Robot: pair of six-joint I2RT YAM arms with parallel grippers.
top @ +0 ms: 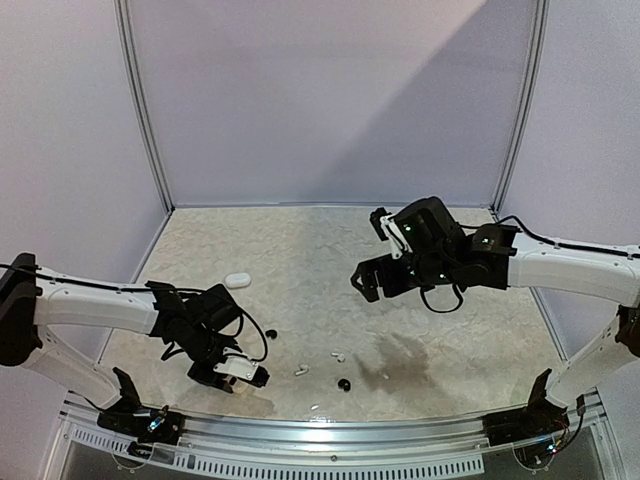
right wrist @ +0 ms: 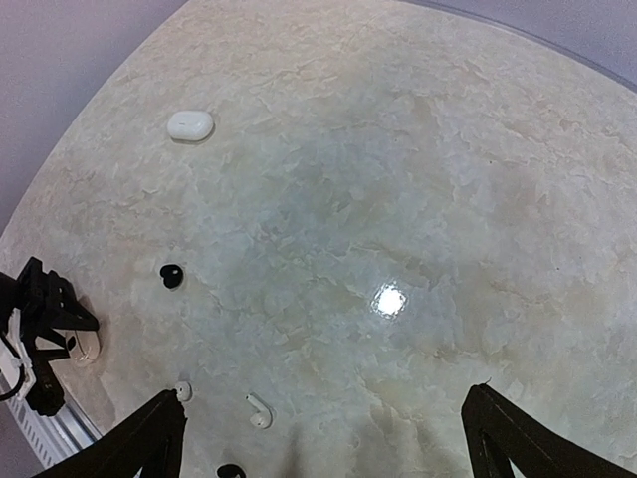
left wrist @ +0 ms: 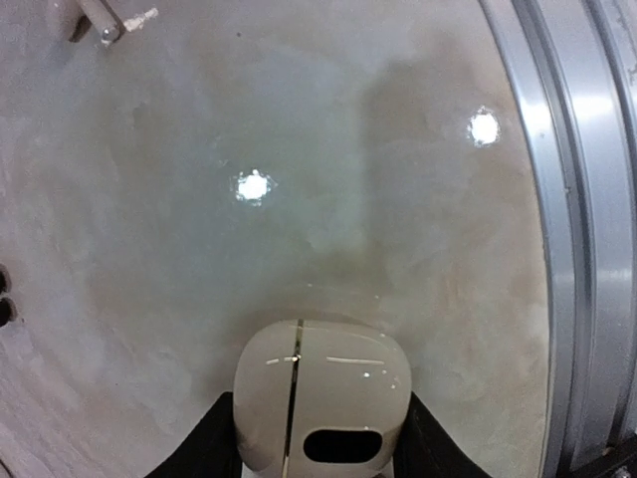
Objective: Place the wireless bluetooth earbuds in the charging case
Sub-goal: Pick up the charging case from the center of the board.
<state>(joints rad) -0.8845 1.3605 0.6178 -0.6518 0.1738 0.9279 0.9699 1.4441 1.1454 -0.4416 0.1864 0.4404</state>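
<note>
My left gripper is shut on a white pebble-like charging case, lid closed, low over the table near the front edge. The left wrist view shows the case between the black fingers. My right gripper is open and empty, raised above mid-table. Two white stemmed earbuds and two black rounded earbuds lie loose on the table. The right wrist view shows the white earbuds and black earbuds between its spread fingers.
A second white case lies closed at the left middle of the table, also in the right wrist view. A metal rail runs along the front edge, close to the left gripper. Walls enclose the back and sides.
</note>
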